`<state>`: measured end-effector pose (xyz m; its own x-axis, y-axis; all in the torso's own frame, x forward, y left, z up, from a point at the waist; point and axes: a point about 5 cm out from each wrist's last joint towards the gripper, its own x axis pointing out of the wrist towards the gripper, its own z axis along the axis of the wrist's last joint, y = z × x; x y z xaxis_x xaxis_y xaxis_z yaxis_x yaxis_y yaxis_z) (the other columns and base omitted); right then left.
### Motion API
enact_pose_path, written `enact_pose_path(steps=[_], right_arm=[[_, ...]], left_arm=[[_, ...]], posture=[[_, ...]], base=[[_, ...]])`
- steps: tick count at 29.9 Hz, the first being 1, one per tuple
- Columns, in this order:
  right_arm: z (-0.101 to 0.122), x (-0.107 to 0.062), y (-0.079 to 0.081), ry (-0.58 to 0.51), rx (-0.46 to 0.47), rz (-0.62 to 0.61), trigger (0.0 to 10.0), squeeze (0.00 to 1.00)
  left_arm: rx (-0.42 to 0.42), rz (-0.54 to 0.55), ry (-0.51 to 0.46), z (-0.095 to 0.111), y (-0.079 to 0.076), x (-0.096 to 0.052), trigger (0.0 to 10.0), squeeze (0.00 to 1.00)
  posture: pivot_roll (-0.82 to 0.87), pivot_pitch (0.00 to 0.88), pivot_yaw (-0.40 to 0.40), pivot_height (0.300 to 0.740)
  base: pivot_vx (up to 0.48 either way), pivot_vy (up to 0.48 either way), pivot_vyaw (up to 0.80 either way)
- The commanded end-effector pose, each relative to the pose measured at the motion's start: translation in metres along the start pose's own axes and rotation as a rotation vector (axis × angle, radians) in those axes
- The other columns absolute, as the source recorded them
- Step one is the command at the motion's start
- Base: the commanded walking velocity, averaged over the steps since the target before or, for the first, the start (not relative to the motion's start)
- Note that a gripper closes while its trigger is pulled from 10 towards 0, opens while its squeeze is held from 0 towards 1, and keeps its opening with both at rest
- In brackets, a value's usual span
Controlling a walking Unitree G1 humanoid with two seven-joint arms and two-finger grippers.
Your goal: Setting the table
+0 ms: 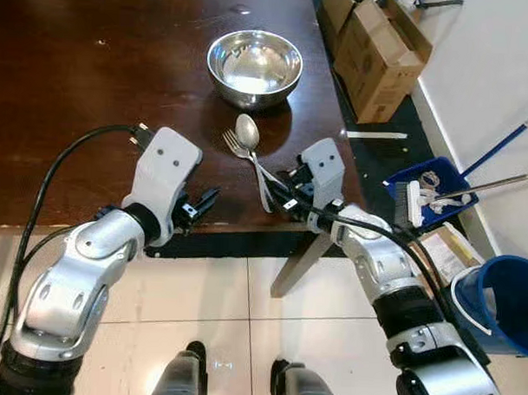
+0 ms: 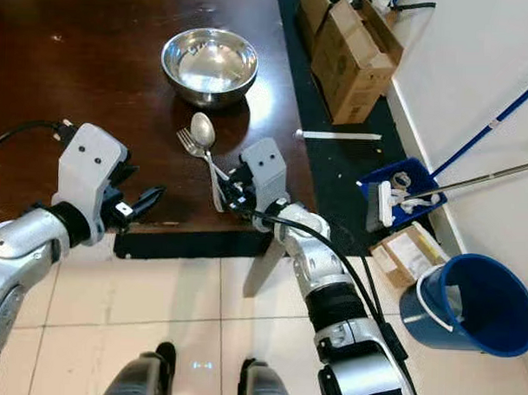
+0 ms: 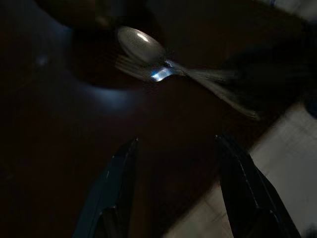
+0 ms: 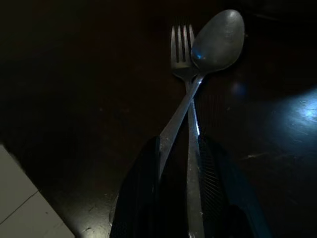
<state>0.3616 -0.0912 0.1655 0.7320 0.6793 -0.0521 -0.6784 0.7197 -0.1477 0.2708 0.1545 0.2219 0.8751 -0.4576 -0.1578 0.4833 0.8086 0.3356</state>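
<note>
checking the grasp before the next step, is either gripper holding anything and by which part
The right gripper is partly open over, not gripping, the handles of the spoon and fork, near their ends, both resting on the table. The left gripper is open and holds nothing.

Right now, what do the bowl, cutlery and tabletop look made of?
Bowl: polished metal, likely stainless steel; mirror glare inside. Spoon and fork: duller, brushed-looking metal with soft highlights. Table: dark brown wood or veneer, glossy; it reflects light near the bowl.

Left tool (image 1: 205, 204) gapes; right tool (image 1: 277, 200) is partly open.
</note>
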Motion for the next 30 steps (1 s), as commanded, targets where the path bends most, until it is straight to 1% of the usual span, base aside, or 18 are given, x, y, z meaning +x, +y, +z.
enact_pose_path(steps=[1,5,6,9,13,15,18,21,23,24,25,27,28,29,30], right_arm=[[-0.003,0.001,0.003,0.008,-0.003,0.027,10.0,0.0],[-0.003,0.004,0.003,0.007,-0.011,0.032,10.0,0.0],[-0.002,0.007,0.003,0.001,-0.021,0.029,10.0,0.0],[0.001,0.008,0.003,-0.008,-0.027,0.028,10.0,0.0],[0.006,0.013,0.003,-0.03,-0.015,0.035,10.0,0.0],[0.004,0.016,0.005,-0.016,-0.017,0.041,10.0,0.0],[-0.005,0.02,0.009,0.035,-0.003,0.058,10.0,0.0],[-0.017,0.02,0.016,0.087,0.005,0.105,10.0,0.0],[-0.019,0.02,0.017,0.098,0.004,0.114,10.0,0.0],[-0.023,0.02,0.018,0.122,-0.004,0.112,10.0,0.0],[-0.028,0.018,0.017,0.152,-0.006,0.102,7.7,0.0],[-0.031,0.018,0.016,0.171,-0.007,0.094,7.7,0.0],[-0.033,0.017,0.014,0.183,-0.004,0.082,1.9,0.0],[-0.034,0.016,0.011,0.192,0.001,0.066,0.0,0.0],[-0.035,0.015,0.009,0.196,0.003,0.056,0.0,0.0]], left_arm=[[-0.008,-0.055,0.004,-0.001,-0.005,-0.005,10.0,0.0],[0.006,-0.061,0.012,-0.002,-0.002,-0.009,10.0,0.0],[0.008,-0.038,0.019,-0.003,0.001,-0.011,10.0,0.0],[0.005,-0.027,0.022,-0.002,0.002,-0.012,10.0,0.0],[0.001,-0.032,0.025,-0.002,-0.002,-0.012,10.0,0.0],[0.001,-0.036,0.026,-0.002,-0.003,-0.013,10.0,0.0],[0.001,-0.028,0.027,-0.001,-0.002,-0.014,10.0,0.0],[0.006,-0.016,0.036,-0.001,0.0,-0.018,10.0,0.0],[0.007,-0.013,0.039,-0.002,0.001,-0.019,10.0,0.0],[0.007,-0.01,0.042,-0.002,0.001,-0.02,10.0,0.0],[0.007,-0.008,0.045,-0.002,0.001,-0.02,10.0,0.0],[0.006,-0.006,0.046,-0.002,0.001,-0.021,10.0,0.0],[0.005,-0.005,0.047,-0.002,0.001,-0.021,10.0,0.0],[0.004,-0.006,0.048,-0.002,0.001,-0.021,10.0,0.0],[0.004,-0.006,0.048,-0.002,0.001,-0.021,10.0,0.0]], posture=[[0.06,0.253,0.001,0.74],[0.07,0.252,-0.001,0.74],[0.07,0.251,-0.003,0.74],[0.08,0.252,-0.005,0.74],[0.09,0.25,-0.009,0.74],[0.09,0.25,-0.009,0.74],[0.11,0.254,-0.011,0.74],[0.12,0.26,-0.013,0.74],[0.12,0.26,-0.013,0.74],[0.12,0.26,-0.013,0.74],[0.12,0.26,-0.013,0.74],[0.12,0.26,-0.013,0.74],[0.12,0.26,-0.013,0.74],[0.12,0.26,-0.012,0.74],[0.12,0.26,-0.012,0.74]], base=[[0.0,0.0,0.0],[0.0,0.0,0.0],[0.0,0.0,0.0],[0.0,0.0,0.0],[0.0,0.0,0.0],[0.0,0.0,0.0],[0.0,0.0,0.0],[0.0,0.0,0.0],[0.0,0.0,0.0],[0.0,0.0,0.0],[0.0,0.0,0.0],[0.0,0.0,0.0],[0.0,0.0,0.0],[0.0,0.0,0.0],[0.0,0.0,0.0]])
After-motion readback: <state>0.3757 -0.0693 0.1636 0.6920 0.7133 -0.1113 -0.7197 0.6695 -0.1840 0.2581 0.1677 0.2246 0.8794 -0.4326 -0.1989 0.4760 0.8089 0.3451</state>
